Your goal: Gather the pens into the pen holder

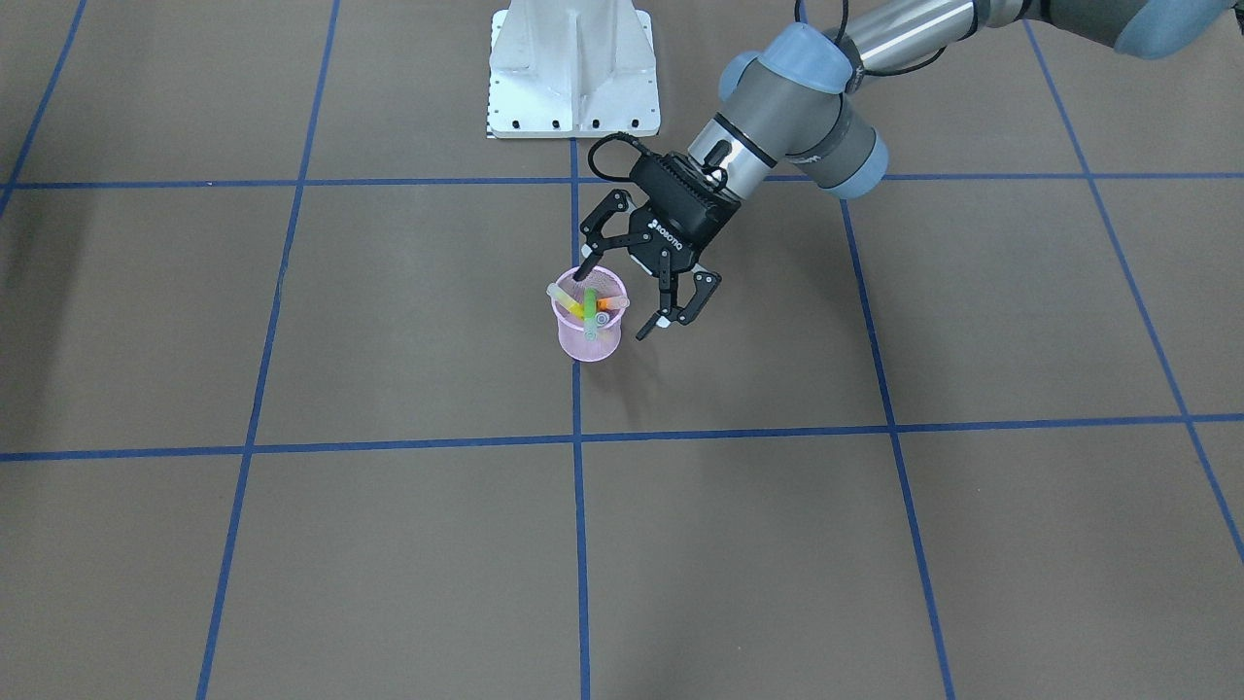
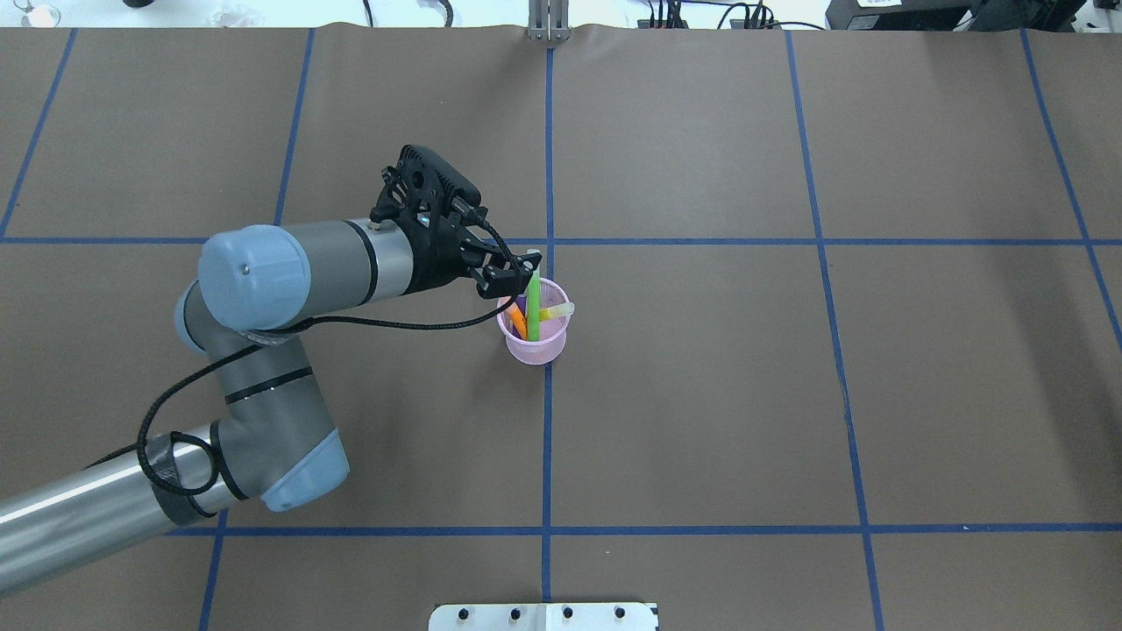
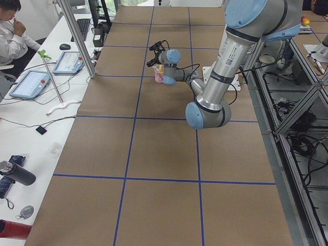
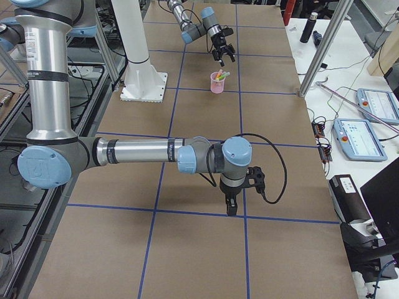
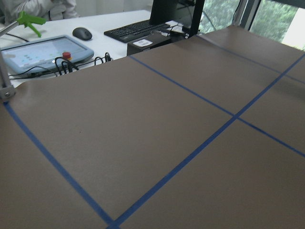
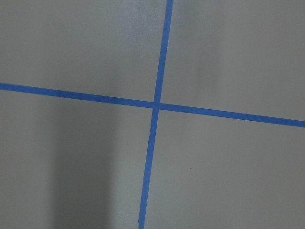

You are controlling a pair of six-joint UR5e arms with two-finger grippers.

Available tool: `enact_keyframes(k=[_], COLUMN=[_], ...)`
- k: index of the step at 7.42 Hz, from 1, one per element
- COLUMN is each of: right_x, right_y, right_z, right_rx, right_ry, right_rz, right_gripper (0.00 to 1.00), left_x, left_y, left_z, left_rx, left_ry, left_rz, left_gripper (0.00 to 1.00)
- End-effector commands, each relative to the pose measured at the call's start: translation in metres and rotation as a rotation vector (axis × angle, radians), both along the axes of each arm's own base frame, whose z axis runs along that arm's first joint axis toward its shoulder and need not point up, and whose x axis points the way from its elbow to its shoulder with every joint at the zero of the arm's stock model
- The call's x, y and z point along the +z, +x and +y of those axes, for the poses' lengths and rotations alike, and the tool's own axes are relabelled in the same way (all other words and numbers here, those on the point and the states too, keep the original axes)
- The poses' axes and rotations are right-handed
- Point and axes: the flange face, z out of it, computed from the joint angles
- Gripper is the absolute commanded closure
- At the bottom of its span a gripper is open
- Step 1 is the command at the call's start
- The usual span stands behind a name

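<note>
The pink mesh pen holder [image 1: 588, 342] [image 2: 536, 349] stands upright near the table's middle, on a blue tape line. Inside it lean a green pen [image 1: 590, 309] [image 2: 533, 302], a yellow pen [image 1: 566, 299] [image 2: 557, 311] and an orange pen [image 1: 604, 303] [image 2: 519, 326]. A purple pen [image 2: 518, 305] shows at the rim. My left gripper [image 1: 615, 304] [image 2: 508, 273] hangs open just above the holder, one fingertip over the rim, with nothing between its fingers. My right gripper [image 4: 230, 202] points down at bare table far from the holder. I cannot tell its state.
The white robot base [image 1: 573, 68] [image 2: 543, 616] stands behind the holder. Blue tape lines [image 1: 577, 544] grid the brown table. Beyond the edge opposite the base is a bench with tablets [image 3: 32, 82], a bottle [image 3: 18, 174] and a seated person [image 3: 13, 31].
</note>
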Motion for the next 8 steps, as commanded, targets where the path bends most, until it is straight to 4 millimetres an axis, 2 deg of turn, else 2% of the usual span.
enact_keyframes(k=[1, 2, 3, 4, 5, 6, 7, 8], right_x=[0.006, 0.008, 0.012, 0.015, 0.016, 0.018, 0.020, 0.020], right_y=[0.005, 0.011, 0.017, 0.027, 0.032, 0.033, 0.034, 0.034], right_z=[0.004, 0.006, 0.009, 0.012, 0.014, 0.014, 0.016, 0.016], right_rx=[0.010, 0.021, 0.031, 0.043, 0.052, 0.052, 0.052, 0.052], right_ry=[-0.012, -0.017, -0.024, -0.054, -0.062, -0.067, -0.070, -0.070], right_rz=[0.000, 0.000, 0.002, 0.011, 0.018, 0.035, 0.038, 0.038], right_gripper=[0.00, 0.00, 0.00, 0.00, 0.00, 0.00, 0.00, 0.00], left_x=[-0.004, 0.006, 0.029, 0.061, 0.096, 0.151, 0.186, 0.233], left_y=[-0.057, -0.085, -0.123, -0.170, -0.227, -0.289, -0.353, -0.411], left_z=[-0.031, -0.051, -0.065, -0.079, -0.096, -0.100, -0.106, -0.098], left_rx=[0.041, 0.054, 0.091, 0.125, 0.138, 0.153, 0.156, 0.147], left_ry=[-0.172, -0.255, -0.323, -0.352, -0.386, -0.425, -0.402, -0.416], left_rz=[-0.182, -0.268, -0.379, -0.468, -0.508, -0.519, -0.544, -0.587], left_gripper=[0.01, 0.01, 0.01, 0.01, 0.01, 0.01, 0.01, 0.00])
